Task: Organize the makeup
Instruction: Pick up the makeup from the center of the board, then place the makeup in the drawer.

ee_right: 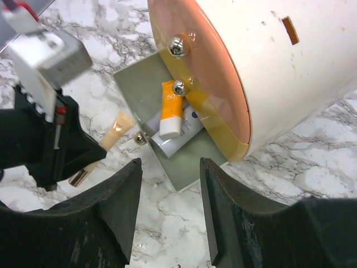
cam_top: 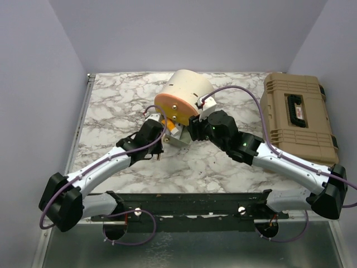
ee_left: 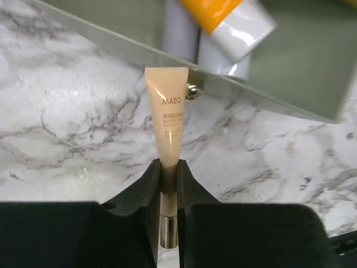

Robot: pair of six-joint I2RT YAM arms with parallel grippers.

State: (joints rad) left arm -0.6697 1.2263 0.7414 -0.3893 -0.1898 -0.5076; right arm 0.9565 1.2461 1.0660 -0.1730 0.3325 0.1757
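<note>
Peach tube (ee_left: 167, 120): crimped end just beside the drawer (ee_left: 290, 67) front; off the table (ee_left: 67, 123)
Left hand (ee_left: 169, 170): clenched on the peach tube near its capped end; long end free to lead into the drawer
Drawer: pulled out of the cream case (ee_right: 290, 72); orange tube (ee_right: 170, 109) already inside
Right hand (ee_right: 170, 190): released, empty, near the drawer; perhaps to steady it
</note>
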